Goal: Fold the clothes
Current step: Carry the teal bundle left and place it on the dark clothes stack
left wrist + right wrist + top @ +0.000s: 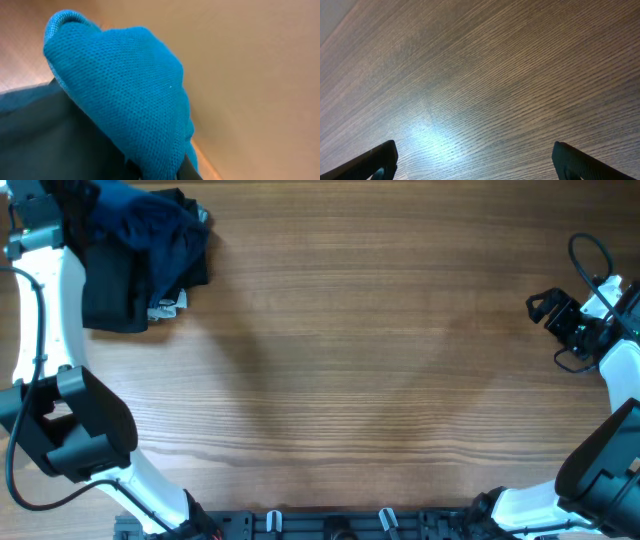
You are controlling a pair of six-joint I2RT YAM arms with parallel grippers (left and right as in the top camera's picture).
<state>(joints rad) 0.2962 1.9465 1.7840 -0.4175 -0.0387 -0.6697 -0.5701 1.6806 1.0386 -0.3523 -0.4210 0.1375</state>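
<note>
The clothes lie in a heap at the table's far left corner. A blue polo shirt (150,220) is bunched on top, and a black garment (115,295) lies under it. My left gripper (75,205) is over the heap, mostly hidden by the arm. In the left wrist view it (157,172) is shut on a fold of the blue knit shirt (125,90), with dark fabric (45,135) below it. My right gripper (550,310) is open and empty at the right edge, its fingers (480,155) wide apart above bare wood.
The wooden table (360,350) runs from the heap across to the right arm. The arm bases (330,525) stand along the front edge. A white and grey bit of cloth (168,305) pokes out at the heap's front.
</note>
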